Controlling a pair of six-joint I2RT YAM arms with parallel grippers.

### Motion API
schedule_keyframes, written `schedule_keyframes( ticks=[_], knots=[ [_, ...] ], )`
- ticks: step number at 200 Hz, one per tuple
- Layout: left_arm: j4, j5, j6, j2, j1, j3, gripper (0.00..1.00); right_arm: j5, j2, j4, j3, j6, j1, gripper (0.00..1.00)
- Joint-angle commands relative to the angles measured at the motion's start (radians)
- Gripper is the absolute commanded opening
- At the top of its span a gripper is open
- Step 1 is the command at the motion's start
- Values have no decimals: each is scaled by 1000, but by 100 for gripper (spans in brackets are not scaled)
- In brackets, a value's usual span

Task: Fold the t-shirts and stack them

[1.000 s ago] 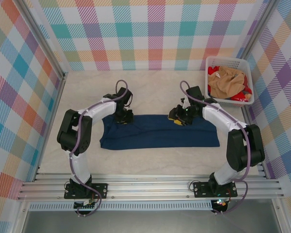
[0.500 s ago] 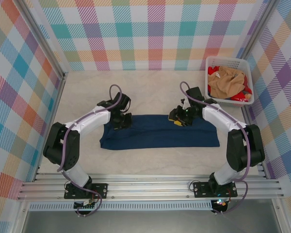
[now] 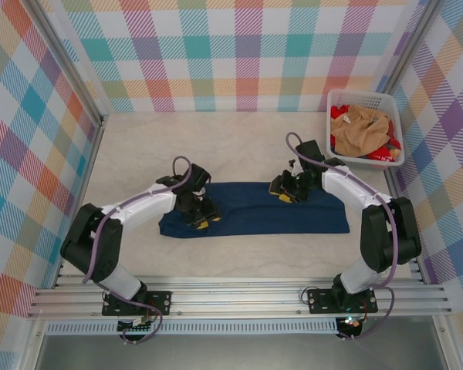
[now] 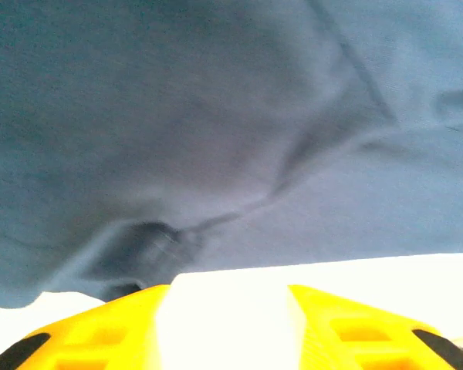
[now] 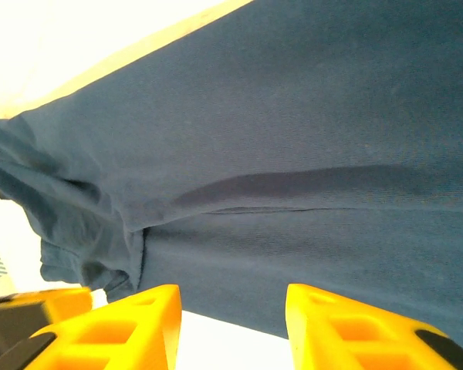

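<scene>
A navy blue t-shirt (image 3: 255, 212) lies folded into a long strip across the middle of the table. My left gripper (image 3: 201, 221) hovers low over its left part, near the front edge. In the left wrist view that gripper (image 4: 230, 297) is open, with bare white table between its yellow fingers and the navy cloth (image 4: 216, 116) just beyond them. My right gripper (image 3: 284, 193) sits at the strip's far edge, right of centre. In the right wrist view it (image 5: 231, 297) is open too, nothing between the fingers, and the shirt's edge (image 5: 293, 154) lies just ahead.
A white plastic basket (image 3: 366, 93) stands at the back right corner, holding a tan-orange t-shirt (image 3: 359, 123) and a red one (image 3: 386, 146). Checkered walls close in the table on three sides. Bare tabletop lies behind and in front of the navy strip.
My left gripper has moved from the strip's far left edge toward the near side and right, and has opened. The right gripper has barely moved. The shirt lies as before.
</scene>
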Motion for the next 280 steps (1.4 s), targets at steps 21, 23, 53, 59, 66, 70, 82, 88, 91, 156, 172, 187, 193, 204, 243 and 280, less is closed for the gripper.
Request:
schedule_keyframes(
  ticks=[21, 23, 53, 59, 66, 70, 82, 88, 91, 156, 172, 187, 193, 204, 243, 280],
  knots=[
    [-42, 27, 14, 11, 86, 84, 33, 84, 26, -44, 25, 11, -17, 37],
    [-41, 22, 14, 18, 90, 86, 32, 86, 27, -45, 26, 12, -19, 36],
    [26, 33, 15, 152, 76, 81, 17, 93, 60, -33, 26, 12, -65, 33],
    [40, 37, 9, 162, 61, 71, 16, 92, 68, -39, 33, 6, -70, 33],
    [46, 34, 6, 168, 40, 57, 14, 92, 73, -47, 43, -3, -77, 33],
    [46, 33, 7, 170, 30, 51, 14, 92, 76, -51, 49, -8, -79, 33],
    [43, 31, 5, 169, 13, 24, 11, 98, 78, -63, 61, -21, -82, 33],
    [47, 28, 3, 163, 9, 8, 10, 100, 78, -65, 63, -26, -82, 33],
    [48, 26, 1, 161, 9, 3, 10, 101, 77, -67, 64, -26, -83, 33],
    [-139, -173, 43, 102, 12, 92, 24, 140, 72, -98, 74, -51, -86, 33],
    [-195, -229, -21, 63, 12, 122, 31, 163, 74, -113, 77, -73, -114, 33],
    [-174, -206, -110, 57, 13, 108, 31, 189, 91, -130, 72, -82, -160, 32],
    [-166, -194, -137, 73, 13, 108, 31, 205, 107, -145, 76, -88, -177, 32],
    [-154, -181, -169, 120, 19, 115, 29, 249, 156, -196, 99, -96, -204, 32],
    [-98, -178, -209, 311, 128, 178, 24, 303, 298, -303, 144, -103, -221, 31],
    [-199, -229, -59, 542, 245, 517, 24, 234, 282, -334, 49, -22, -145, 32]
  ],
)
